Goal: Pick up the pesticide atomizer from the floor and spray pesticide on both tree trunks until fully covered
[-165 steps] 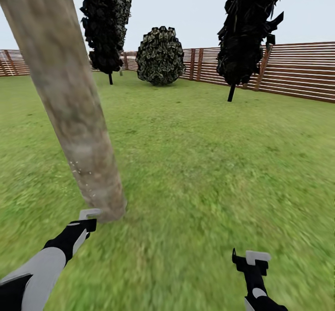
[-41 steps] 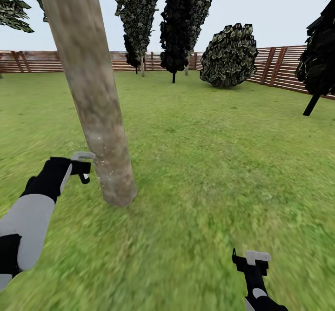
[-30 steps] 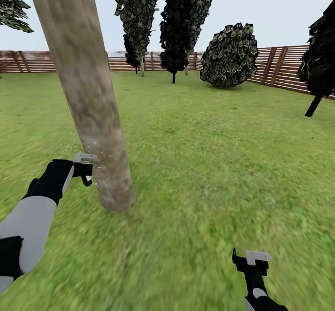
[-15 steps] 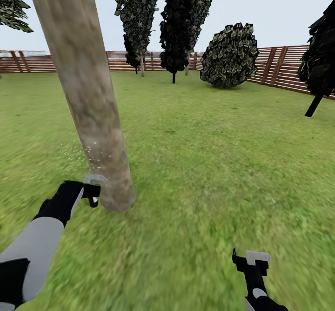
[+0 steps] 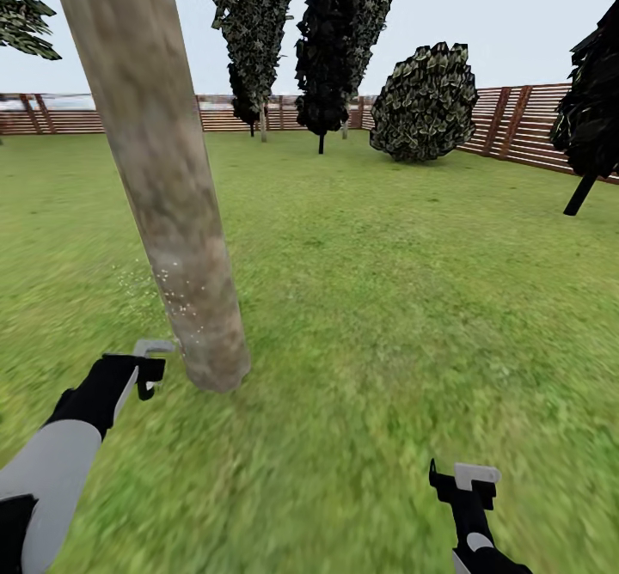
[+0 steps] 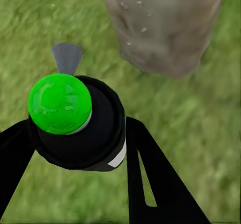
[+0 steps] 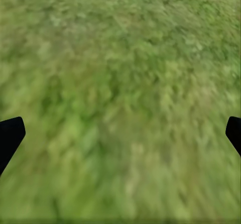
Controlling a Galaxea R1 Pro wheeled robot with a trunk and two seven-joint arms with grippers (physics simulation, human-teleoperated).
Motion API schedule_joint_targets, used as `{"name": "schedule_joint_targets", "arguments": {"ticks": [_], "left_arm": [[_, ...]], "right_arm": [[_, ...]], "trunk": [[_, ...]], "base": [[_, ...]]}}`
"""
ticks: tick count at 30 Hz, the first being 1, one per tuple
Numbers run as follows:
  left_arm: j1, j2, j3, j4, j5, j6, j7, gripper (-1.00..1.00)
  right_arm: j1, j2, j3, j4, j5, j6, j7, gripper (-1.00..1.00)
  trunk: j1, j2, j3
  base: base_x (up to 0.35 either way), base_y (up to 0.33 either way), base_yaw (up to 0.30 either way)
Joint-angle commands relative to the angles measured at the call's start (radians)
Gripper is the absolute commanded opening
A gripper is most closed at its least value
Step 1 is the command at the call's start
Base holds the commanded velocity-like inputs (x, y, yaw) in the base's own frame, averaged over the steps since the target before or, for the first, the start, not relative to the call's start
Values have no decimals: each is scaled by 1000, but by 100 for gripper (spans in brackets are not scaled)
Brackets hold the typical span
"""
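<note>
Left fingers [image 6: 75,148] black, clamped either side of atomizer [image 6: 78,121]: dark round body, glossy green dome cap, grey nozzle pointing forward over grass toward trunk [image 5: 163,179] base. In head view left gripper [image 5: 148,366] low, just beside trunk foot. Trunk thick, mottled grey-tan bark, leaning. White pesticide specks [image 5: 176,299] on lower bark. Right fingers [image 7: 11,136] spread wide, nothing between, blurry grass [image 7: 120,83] below. Brown slat fence [image 5: 524,123] behind.

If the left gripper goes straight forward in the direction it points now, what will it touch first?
Most likely the tree trunk: the left gripper, shut on the atomizer, points at its base, close ahead. Depth is uncertain; it might graze past onto grass.
</note>
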Motion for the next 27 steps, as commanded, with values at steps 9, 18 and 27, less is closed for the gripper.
{"name": "schedule_joint_targets", "arguments": {"ticks": [9, 18, 27], "left_arm": [[0, -1, 6, 153, 50, -140, -6, -100], [20, -7, 8, 182, 51, -197, -2, -100], [32, -2, 7, 184, 128, -201, 6, -100]], "right_arm": [[3, 0, 0, -1, 0, 0, 0, 100], [3, 1, 0, -1, 0, 0, 2, 100], [3, 1, 0, -1, 0, 0, 2, 100]], "trunk": [[0, 0, 0], [0, 0, 0], [0, 0, 0]], "base": [[140, -99, 0], [64, -256, 0], [61, -276, 137]]}}
